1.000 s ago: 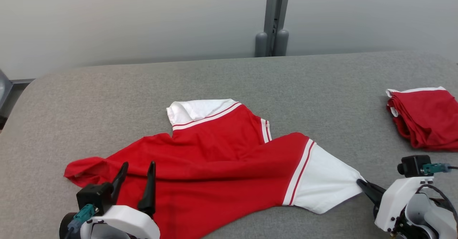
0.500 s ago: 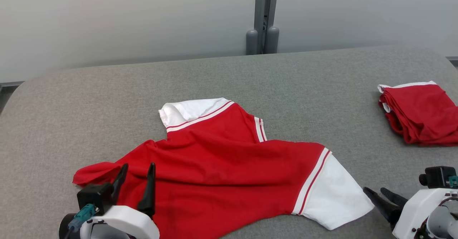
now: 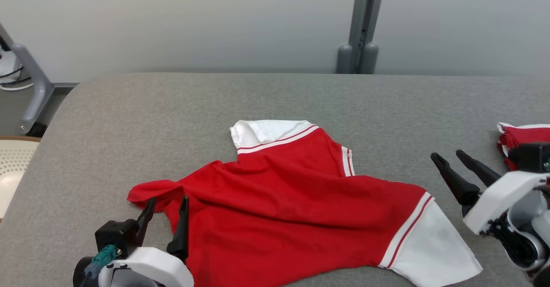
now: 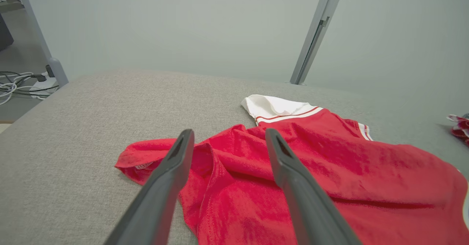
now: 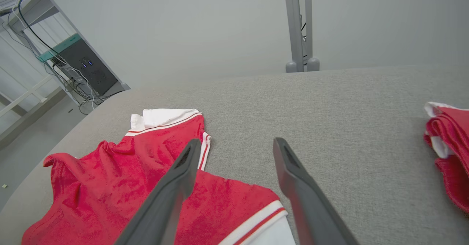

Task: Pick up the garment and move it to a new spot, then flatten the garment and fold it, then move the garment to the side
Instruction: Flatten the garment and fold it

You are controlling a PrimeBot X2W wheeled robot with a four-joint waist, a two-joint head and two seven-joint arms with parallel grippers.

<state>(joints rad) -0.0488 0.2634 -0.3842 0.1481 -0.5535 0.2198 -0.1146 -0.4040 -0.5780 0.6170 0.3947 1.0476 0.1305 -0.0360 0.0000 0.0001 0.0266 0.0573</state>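
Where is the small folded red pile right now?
In the head view, the folded red pile lies on the table at far right, just beyond the right gripper.

A grey, cloth-covered tabletop (image 3: 172, 106) with rounded corners carries a red garment (image 3: 292, 201) with white sleeves and striped trim, spread rumpled across its near middle. Well apart from it, at the right edge, lies a folded red-and-white pile (image 3: 513, 135).

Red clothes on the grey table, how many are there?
2. A red-and-white shirt lies spread in the middle; a folded red bundle sits at the right edge, partly cut off, maybe holding more.
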